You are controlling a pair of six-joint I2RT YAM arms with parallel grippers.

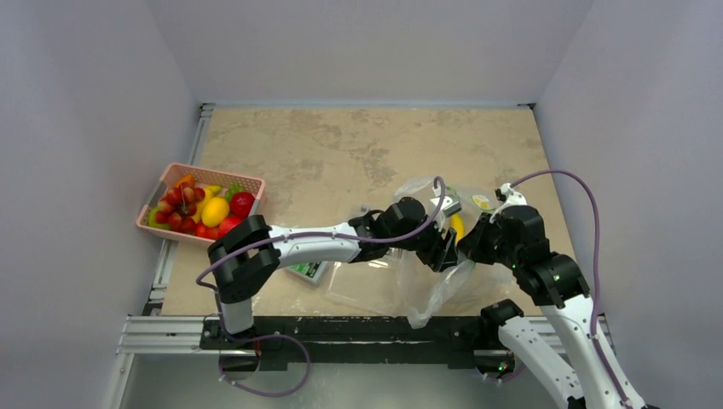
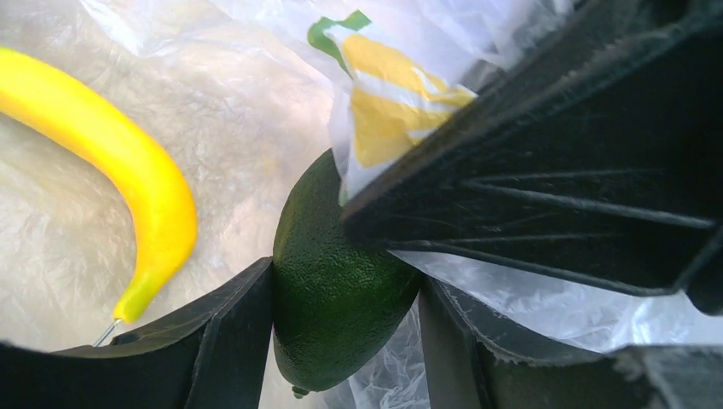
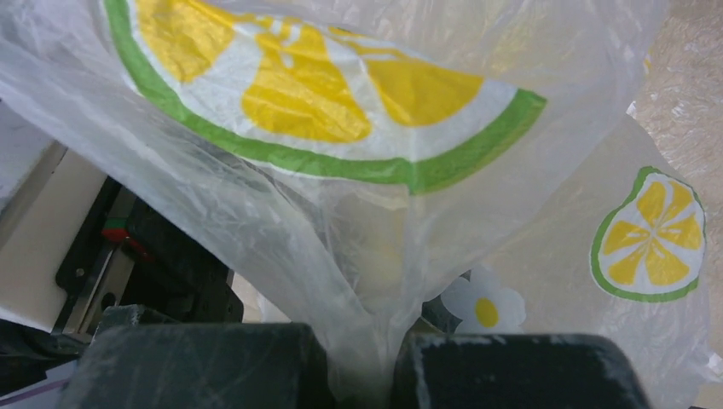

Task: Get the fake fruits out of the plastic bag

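The see-through plastic bag point(image 1: 424, 294) with lemon-slice prints lies at the table's front right. My left gripper point(image 1: 443, 247) reaches into its mouth and is shut on a dark green avocado point(image 2: 341, 290) held between both fingers point(image 2: 230, 341). A yellow banana point(image 2: 128, 170) lies inside the bag to the left of the avocado, and it also shows in the top view point(image 1: 458, 227). My right gripper point(image 1: 479, 243) is shut on a gathered fold of the bag point(image 3: 341, 213) and holds it up. No red grapes show inside the bag.
A pink basket point(image 1: 213, 175) with several red, yellow and green fruits stands at the left table edge. A small clear box point(image 1: 309, 271) lies under my left forearm. The right gripper's black finger point(image 2: 554, 153) is close above the avocado.
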